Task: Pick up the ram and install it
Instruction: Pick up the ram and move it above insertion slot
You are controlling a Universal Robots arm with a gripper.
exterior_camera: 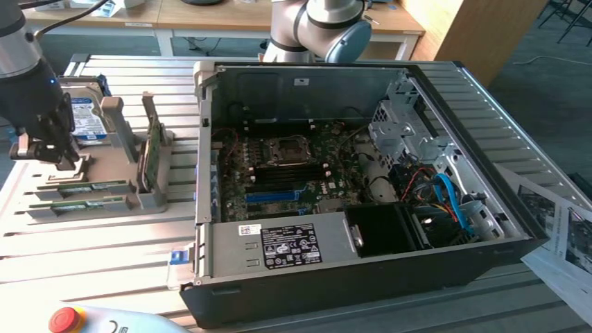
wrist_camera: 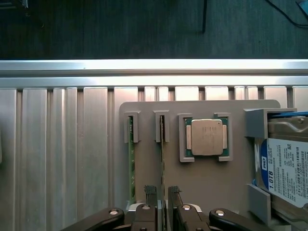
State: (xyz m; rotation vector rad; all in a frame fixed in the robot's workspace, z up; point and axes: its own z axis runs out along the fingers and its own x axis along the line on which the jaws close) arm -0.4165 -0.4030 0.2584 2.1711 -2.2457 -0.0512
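1. Two memory sticks lie on edge in slots of a grey holder (exterior_camera: 138, 201) (wrist_camera: 202, 187). The ram (exterior_camera: 88, 186) (wrist_camera: 162, 154) is the one nearer the processor chip (wrist_camera: 207, 137). The second stick (exterior_camera: 74, 205) (wrist_camera: 130, 163) lies beside it.
2. Over the holder, the claw (exterior_camera: 63, 165) (wrist_camera: 162, 191) hovers above the middle of the ram. Its jaws are partly open. It grips nothing.
3. Next on the holder, a broader green card (exterior_camera: 152, 156) stands upright, and a blue-labelled hard drive (exterior_camera: 83, 118) (wrist_camera: 288, 168) sits at the end beyond the chip.
4. The table (exterior_camera: 111, 257) (wrist_camera: 57, 144) is made of ribbed aluminium slats that shine pale under the light.
5. An open black computer case (exterior_camera: 370, 277) lies on it, to the exterior view's right of the holder. Inside it are the motherboard (exterior_camera: 277, 173) and, nearest the camera, a labelled power supply (exterior_camera: 277, 246).
6. A red stop button (exterior_camera: 65, 319) sits at the near edge of the table, and printed papers (exterior_camera: 564, 236) lie on the exterior view's right.
7. Behind the case stands a robot joint with a blue cap (exterior_camera: 347, 38).
8. Farther back in the room are a wooden desk (exterior_camera: 222, 17) and dark carpet (exterior_camera: 545, 62) (wrist_camera: 144, 29).
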